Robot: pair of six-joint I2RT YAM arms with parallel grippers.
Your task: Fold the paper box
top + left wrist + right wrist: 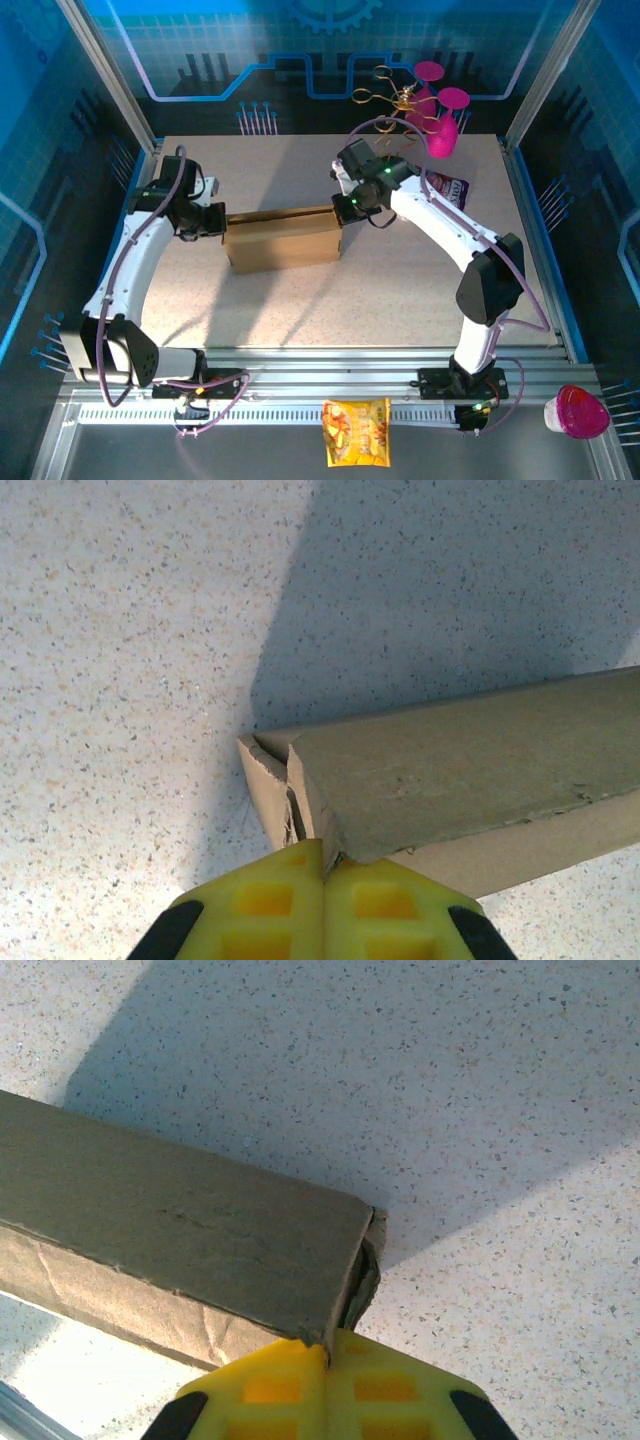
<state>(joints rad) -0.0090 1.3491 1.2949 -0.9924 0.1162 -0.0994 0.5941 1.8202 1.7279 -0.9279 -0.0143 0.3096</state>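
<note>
Both left gripper (322, 865) and right gripper (327, 1348) are closed at the paper box (283, 240) ends, grip unclear; equal pressure is advised.

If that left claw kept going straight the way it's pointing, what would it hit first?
The paper box: its end corner sits right at the tips of the shut left gripper, seemingly in contact, so there is hardly any free way ahead.

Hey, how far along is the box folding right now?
Mostly done: the box already stands as a closed rectangular shape on the table. In hand: the left gripper and right gripper, both shut, sit at its two ends. Remaining: the end flaps look slightly gapped, so they likely need pressing in.
</note>
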